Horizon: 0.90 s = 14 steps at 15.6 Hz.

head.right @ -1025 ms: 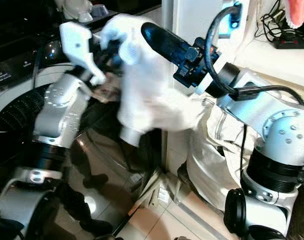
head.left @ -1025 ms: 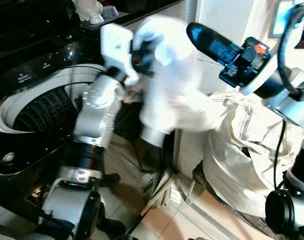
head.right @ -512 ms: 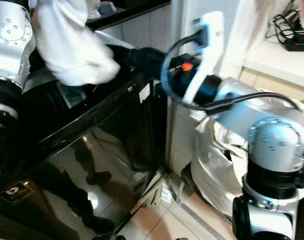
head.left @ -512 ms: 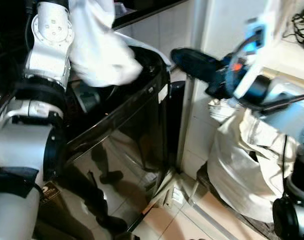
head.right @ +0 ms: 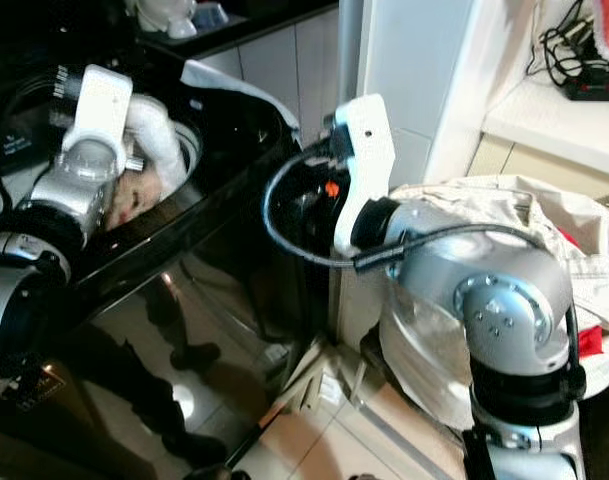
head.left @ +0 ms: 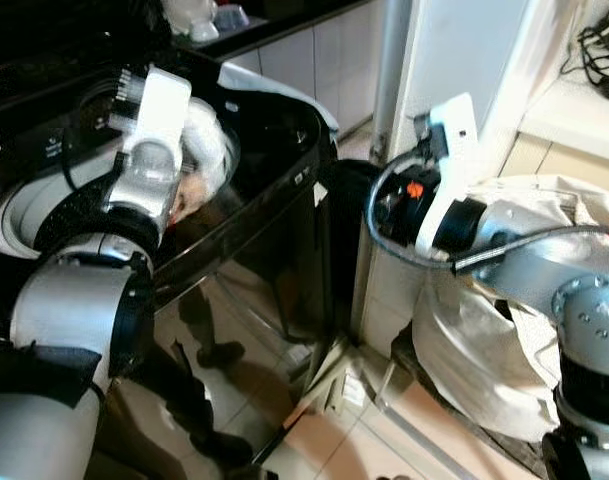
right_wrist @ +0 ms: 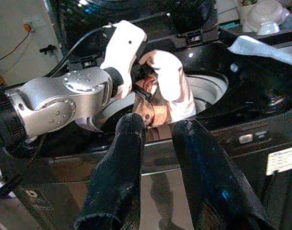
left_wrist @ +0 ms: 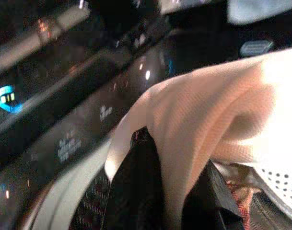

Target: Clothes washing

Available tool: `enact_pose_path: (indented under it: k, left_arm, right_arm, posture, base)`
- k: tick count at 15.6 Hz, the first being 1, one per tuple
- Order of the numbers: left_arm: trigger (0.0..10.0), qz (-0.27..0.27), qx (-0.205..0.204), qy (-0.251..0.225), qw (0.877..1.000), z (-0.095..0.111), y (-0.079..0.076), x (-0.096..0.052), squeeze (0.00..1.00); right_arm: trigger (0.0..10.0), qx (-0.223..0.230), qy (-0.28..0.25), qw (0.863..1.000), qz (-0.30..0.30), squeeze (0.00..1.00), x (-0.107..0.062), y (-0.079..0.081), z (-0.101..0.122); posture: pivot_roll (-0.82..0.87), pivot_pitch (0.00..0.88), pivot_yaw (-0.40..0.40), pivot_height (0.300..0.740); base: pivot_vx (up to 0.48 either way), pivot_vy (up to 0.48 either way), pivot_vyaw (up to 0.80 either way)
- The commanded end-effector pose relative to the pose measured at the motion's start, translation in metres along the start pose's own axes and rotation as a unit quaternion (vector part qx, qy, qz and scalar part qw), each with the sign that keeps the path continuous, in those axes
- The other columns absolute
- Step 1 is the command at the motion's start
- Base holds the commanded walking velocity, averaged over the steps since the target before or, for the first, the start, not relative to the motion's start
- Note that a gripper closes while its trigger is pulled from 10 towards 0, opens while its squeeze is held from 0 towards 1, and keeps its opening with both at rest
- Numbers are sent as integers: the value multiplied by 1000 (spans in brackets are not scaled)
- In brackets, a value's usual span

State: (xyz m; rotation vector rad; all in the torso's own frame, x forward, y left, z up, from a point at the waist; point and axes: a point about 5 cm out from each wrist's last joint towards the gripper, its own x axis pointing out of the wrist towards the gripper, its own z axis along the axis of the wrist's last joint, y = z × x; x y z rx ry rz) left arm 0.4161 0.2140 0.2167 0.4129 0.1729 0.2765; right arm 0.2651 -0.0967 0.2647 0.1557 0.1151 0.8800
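Head cameras first: the left gripper [head.left: 189, 150] has swung down over the open top of the black washing machine [head.left: 274, 215], and the white garment [head.left: 209, 150] that hung high above the lid half a second ago now sits at the mouth of the drum [head.left: 29, 210], bunched round the gripper's fingers. The right arm has pulled back too; a second ago it reached out toward the garment, and now its white wrist block is folded in front of the pale laundry bag [head.left: 504, 330], which stands on a wooden seat just beside the machine. No writing on the machine's front can be read; the small sticker low on the glossy panel is too blurred.

Left wrist view: the black fingers [left_wrist: 136, 191] are clamped on the garment [left_wrist: 222, 110], cloth draped over and between them. Behind runs the dark control panel [left_wrist: 64, 110] with a blue lit icon and pale lettering, all too smeared to read.

Right wrist view: the right gripper [right_wrist: 160, 143] holds nothing, its two fingers apart, aimed at the left gripper and the garment [right_wrist: 172, 86] over the drum. A white label [right_wrist: 285, 160] on the machine's front carries print too small to make out.
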Motion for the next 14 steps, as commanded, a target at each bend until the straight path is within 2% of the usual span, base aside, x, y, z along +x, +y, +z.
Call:
enact_pose_path:
  k: [1, 2, 5, 9, 14]
  left_arm:
    - [10000, 14, -32, 15, 999, 1, 10, 1, 953]
    - [10000, -1, -48, 32, 998, -3, 10, 1, 1000]
    - [10000, -51, -86, 60, 993, -8, 2, 0, 1000]
    - [10000, -50, -104, 73, 991, -13, 3, 0, 1000]
    - [10000, -60, -106, 84, 989, -17, 3, 0, 1000]
  right_arm:
    - [10000, -7, 0, 1000, 5, 0, 0, 6, 1]
    - [10000, -6, 0, 1000, 4, 0, 0, 6, 0]
    - [10000, -2, 11, 1000, 9, 0, 2, 7, -3]
    - [10000, 2, 10, 1000, 5, 0, 3, 7, -2]
    - [10000, 3, 14, 1000, -3, 0, 1, 2, -1]
  posture:
    - [-145, 0, 92, 740]
    - [-145, 0, 92, 740]
    - [-137, 0, 82, 740]
    - [-136, 0, 80, 740]
    - [-135, 0, 81, 740]
  base:
    - [0, 0, 0]
    - [0, 0, 0]
    - [0, 0, 0]
    - [0, 0, 0]
    - [0, 0, 0]
